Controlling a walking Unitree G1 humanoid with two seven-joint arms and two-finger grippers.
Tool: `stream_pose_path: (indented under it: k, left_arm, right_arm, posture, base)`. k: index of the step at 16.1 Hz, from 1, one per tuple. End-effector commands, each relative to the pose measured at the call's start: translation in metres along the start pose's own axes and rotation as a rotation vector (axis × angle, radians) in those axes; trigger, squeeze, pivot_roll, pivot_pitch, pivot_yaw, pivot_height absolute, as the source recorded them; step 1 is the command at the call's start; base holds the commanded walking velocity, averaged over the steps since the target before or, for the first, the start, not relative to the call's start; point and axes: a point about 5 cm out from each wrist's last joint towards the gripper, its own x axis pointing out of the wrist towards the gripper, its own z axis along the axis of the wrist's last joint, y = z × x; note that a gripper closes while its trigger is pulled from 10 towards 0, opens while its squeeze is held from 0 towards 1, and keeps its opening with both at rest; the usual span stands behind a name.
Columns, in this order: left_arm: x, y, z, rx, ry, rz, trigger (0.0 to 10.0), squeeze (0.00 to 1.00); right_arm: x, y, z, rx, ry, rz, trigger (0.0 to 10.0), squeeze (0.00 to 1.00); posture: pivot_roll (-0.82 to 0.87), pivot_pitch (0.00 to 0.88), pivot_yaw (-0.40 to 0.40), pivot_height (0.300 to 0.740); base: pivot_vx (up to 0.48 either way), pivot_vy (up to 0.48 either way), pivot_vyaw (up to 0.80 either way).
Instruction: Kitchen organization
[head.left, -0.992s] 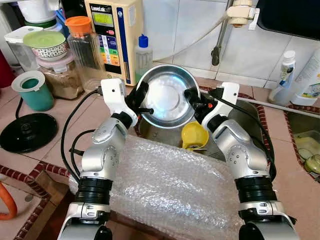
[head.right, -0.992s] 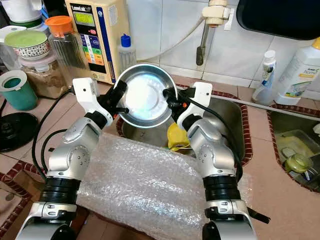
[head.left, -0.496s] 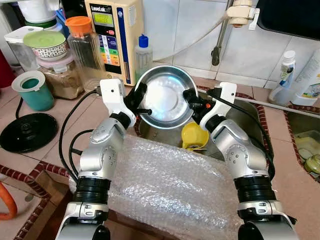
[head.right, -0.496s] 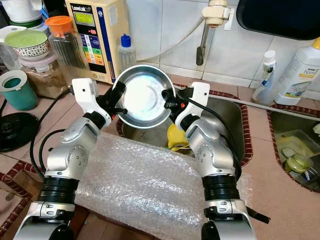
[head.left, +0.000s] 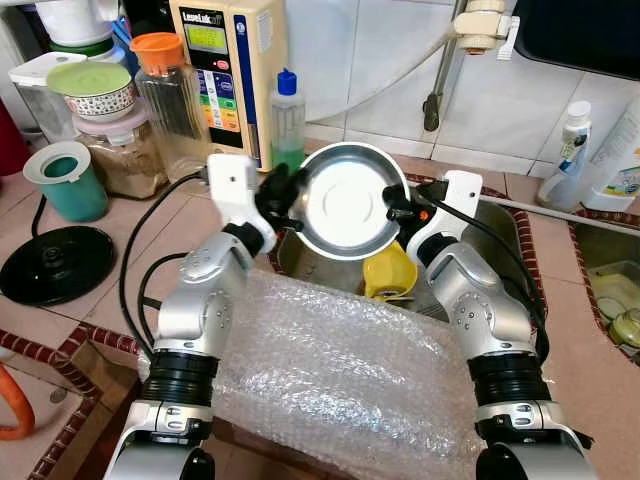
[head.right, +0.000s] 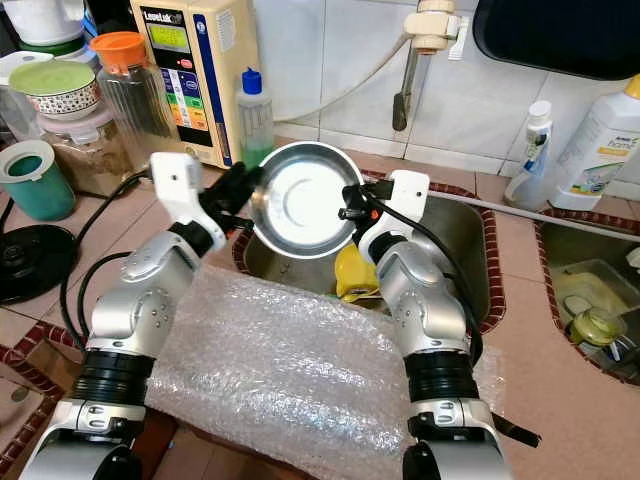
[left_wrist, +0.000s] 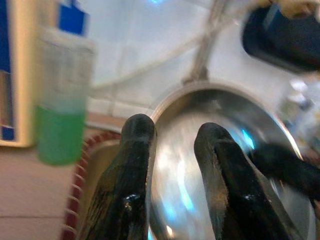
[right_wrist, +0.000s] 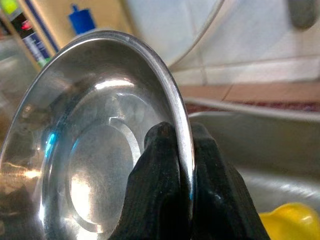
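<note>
Both grippers' fingers (right_wrist: 160, 190) on steel bowl (head.left: 350, 200).

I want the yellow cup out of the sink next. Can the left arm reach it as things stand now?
Probably not yet. The steel bowl hangs above the yellow cup, pinched by the right gripper, and the left gripper sits at its other rim.

I see little room above the sink (head.left: 500, 235): the steel bowl (head.left: 348, 200) fills the gap between my two arms, the yellow cup (head.left: 389, 270) sits just beneath it, and bubble wrap (head.left: 340, 370) covers the near counter. Behind, the faucet pipe (head.left: 437, 85) and green soap bottle (head.left: 287, 115) block the wall side. Bare counter lies open left of my left arm, near the black base (head.left: 50, 262)
</note>
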Motion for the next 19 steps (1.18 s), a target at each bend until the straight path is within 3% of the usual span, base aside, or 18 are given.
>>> stream_pose_path:
  k: [1,5,9,12,15,19]
  left_arm:
    - [0.001,-0.004,0.0,0.02,0.042,-0.03,10.0,1.0]
    - [-0.006,0.001,-0.016,0.033,0.139,-0.014,10.0,1.0]
    - [-0.018,0.007,-0.041,0.084,0.291,-0.02,10.0,1.0]
    - [-0.024,0.007,-0.052,0.123,0.365,-0.032,10.0,1.0]
    - [-0.03,0.003,-0.062,0.149,0.435,-0.077,10.0,1.0]
    - [-0.031,0.0,-0.066,0.167,0.451,-0.085,10.0,1.0]
  right_arm:
    - [0.0,-0.009,0.008,-0.016,-0.037,-0.048,0.0,0.0]
    - [0.002,-0.028,0.017,-0.079,-0.084,-0.179,0.0,0.0]
    - [0.005,-0.043,0.013,-0.239,-0.079,-0.247,0.0,0.0]
    - [0.007,-0.049,0.008,-0.383,-0.062,-0.267,0.0,0.0]
    - [0.009,-0.051,0.001,-0.46,-0.046,-0.253,0.0,0.0]
    - [0.011,-0.051,-0.003,-0.629,-0.022,-0.236,0.0,0.0]
  posture:
    - [0.06,0.0,0.025,0.74]
    - [0.06,0.0,0.027,0.74]
    - [0.07,0.0,0.027,0.74]
    - [0.08,0.0,0.026,0.74]
    - [0.08,0.0,0.025,0.74]
    - [0.08,0.0,0.023,0.74]
  base:
    - [0.0,0.0,0.0]
    - [0.0,0.0,0.0]
    - [0.0,0.0,0.0]
    - [0.0,0.0,0.0]
    - [0.0,0.0,0.0]
    - [0.0,0.0,0.0]
